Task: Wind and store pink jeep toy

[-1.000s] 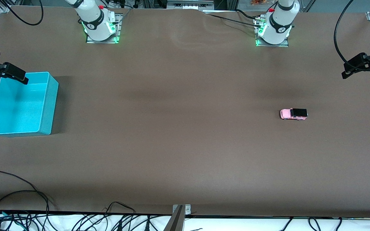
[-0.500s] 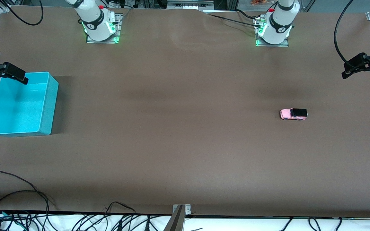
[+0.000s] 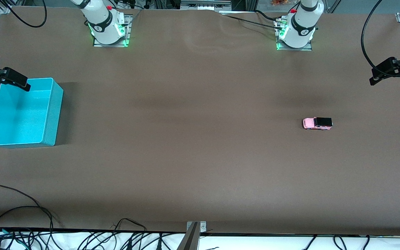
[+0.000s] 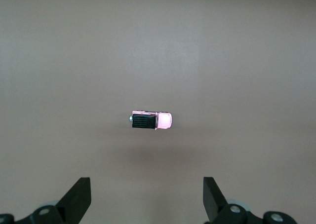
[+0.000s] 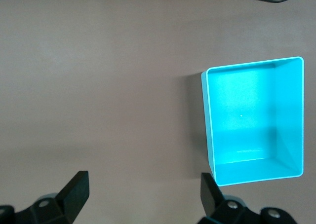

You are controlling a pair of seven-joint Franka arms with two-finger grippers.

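The pink jeep toy (image 3: pixel 317 123), tiny with a black roof, stands alone on the brown table toward the left arm's end. The left wrist view looks straight down on the jeep (image 4: pixel 151 121). My left gripper (image 3: pixel 382 71) hangs high over that end of the table, open (image 4: pixel 146 199) and holding nothing. My right gripper (image 3: pixel 12 80) hangs high at the right arm's end by the turquoise bin (image 3: pixel 57 104), also open (image 5: pixel 143 197) and holding nothing. In the right wrist view the bin (image 5: pixel 207 120) has nothing inside.
Brown cloth covers the whole table (image 3: pixel 193 139). Both arm bases (image 3: pixel 108 27) (image 3: pixel 297 31) stand along the table edge farthest from the front camera. Loose black cables (image 3: pixel 30 222) lie along the edge nearest that camera.
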